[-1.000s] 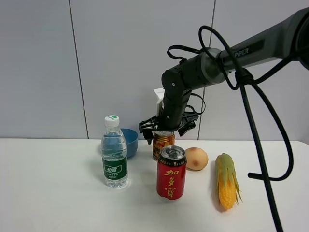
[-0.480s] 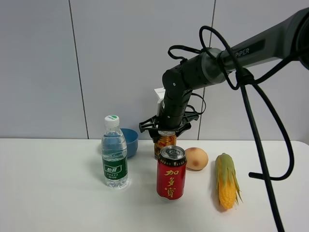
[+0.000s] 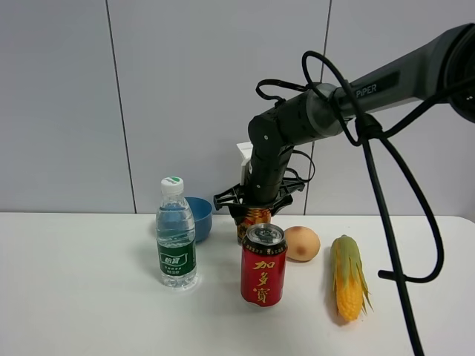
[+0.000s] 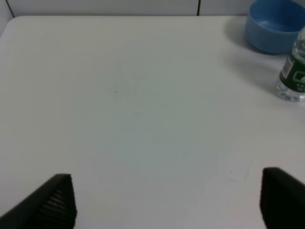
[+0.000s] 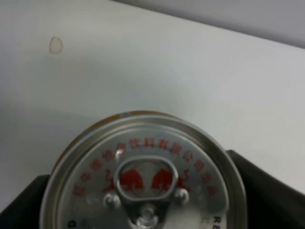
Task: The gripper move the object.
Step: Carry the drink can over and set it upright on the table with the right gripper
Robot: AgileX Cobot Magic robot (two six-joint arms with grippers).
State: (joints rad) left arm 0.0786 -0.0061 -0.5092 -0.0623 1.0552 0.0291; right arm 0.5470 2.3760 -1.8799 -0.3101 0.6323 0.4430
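Note:
The small gold-orange can point(image 3: 254, 218) stands upright on the white table point(image 3: 89, 297), behind the taller red can point(image 3: 263, 265). My right gripper point(image 3: 254, 202) reaches down at a slant over the gold can, with one black finger on each side of its upper part and the jaws closed on the can. In the right wrist view the can's silver pull-tab top point(image 5: 143, 183) fills the lower middle of the frame, with a black finger point(image 5: 21, 202) low on each side. My left gripper point(image 4: 167, 202) is open and empty above bare table.
A water bottle point(image 3: 176, 237) and a blue bowl point(image 3: 200, 216) stand left of the cans; both also show in the left wrist view, bowl point(image 4: 276, 26) and bottle point(image 4: 293, 71). A round peach-coloured fruit point(image 3: 301, 242) and a corn cob point(image 3: 349, 278) lie to the right.
My right gripper has closed its fingers on the gold can's upper part. The can and the other objects have not moved.

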